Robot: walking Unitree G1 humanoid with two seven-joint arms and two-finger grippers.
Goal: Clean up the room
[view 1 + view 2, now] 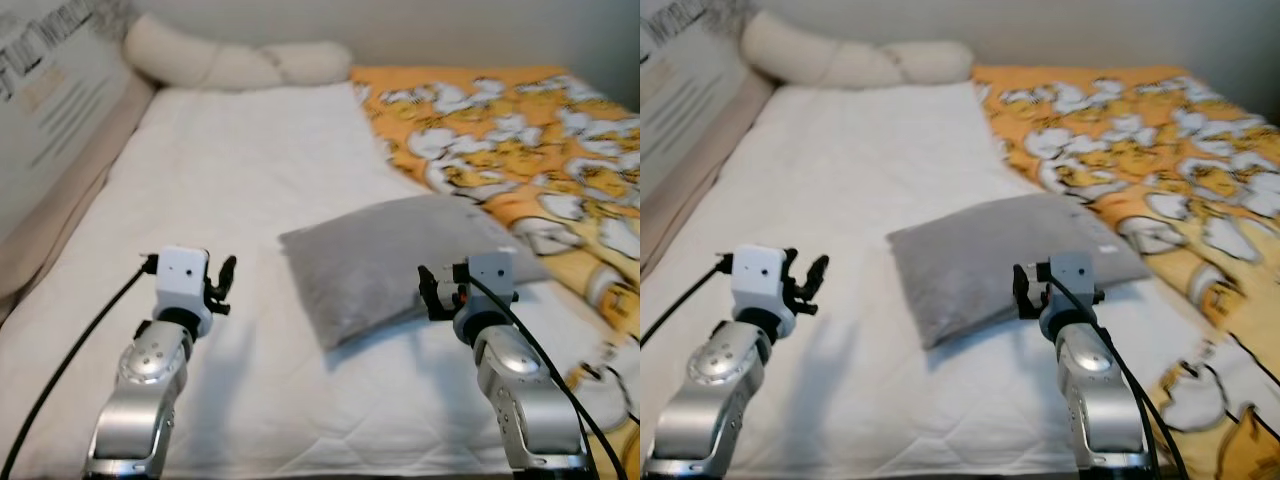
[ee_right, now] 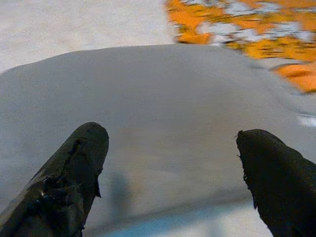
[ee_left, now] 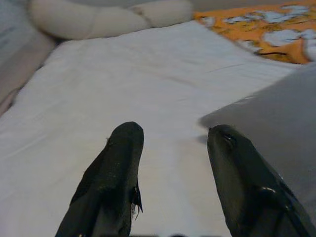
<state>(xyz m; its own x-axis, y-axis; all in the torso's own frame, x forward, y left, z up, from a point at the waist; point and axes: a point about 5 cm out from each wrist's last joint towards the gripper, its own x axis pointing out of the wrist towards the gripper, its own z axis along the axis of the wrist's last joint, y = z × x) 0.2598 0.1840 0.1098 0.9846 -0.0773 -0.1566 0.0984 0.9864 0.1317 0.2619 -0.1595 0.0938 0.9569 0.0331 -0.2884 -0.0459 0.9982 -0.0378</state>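
Grey pillow (image 1: 400, 260) lies mid-frame on white bed (image 1: 230, 180); right gripper (image 2: 173, 163) hovers at its near edge, fingers wide; left gripper (image 3: 173, 148) lower left, fingers apart, holding nothing.

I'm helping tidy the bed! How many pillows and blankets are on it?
Grey pillow: 1
Cream bolster pillow: 1
Large printed pillow: 1
Orange blanket: 1
Total: 4
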